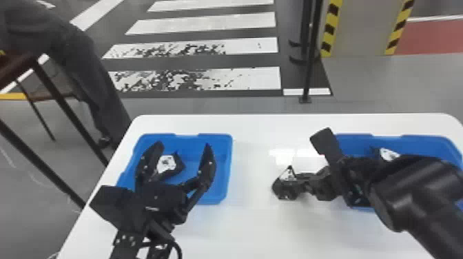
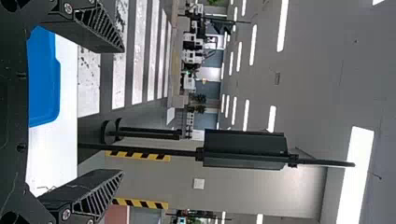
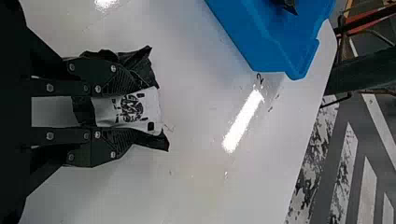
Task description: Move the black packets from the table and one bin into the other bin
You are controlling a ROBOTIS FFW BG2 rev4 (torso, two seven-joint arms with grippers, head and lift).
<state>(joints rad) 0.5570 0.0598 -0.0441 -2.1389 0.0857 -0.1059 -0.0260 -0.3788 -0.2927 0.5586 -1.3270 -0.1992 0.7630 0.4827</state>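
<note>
Clearly, the right gripper (image 1: 299, 184) holds a black packet (image 1: 286, 188) with a white printed label; its fingers (image 3: 116, 78) press on it from both sides, and dark, crumpled ends stick out past the tips. In the head view the pair sits over the bare middle of the white table (image 1: 255, 227), between the two bins; whether the packet touches the tabletop, I cannot tell.

Reading the clock from that gripper, with twelve straight ahead of the robot, a blue bin (image 1: 224, 172) lies between nine and ten. The left gripper (image 1: 183, 144) shows against it, pointing towards twelve, its fingers spread wide. Another black packet (image 1: 178, 162) with a white label lies in this bin, a little to the nine o'clock side of its middle, partly behind one finger.

Near three o'clock is the other blue bin (image 1: 417, 140), partly covered by the right arm (image 1: 403, 193). A packet (image 1: 389, 154) with a white label shows inside, towards the bin's eleven o'clock.

Farther out, beyond the table, white crossing stripes (image 1: 206, 24) run across the dark floor at eleven, a black pole (image 1: 311, 51) stands at twelve, and a grey column (image 1: 361, 27) edged in yellow and black rises at one.
</note>
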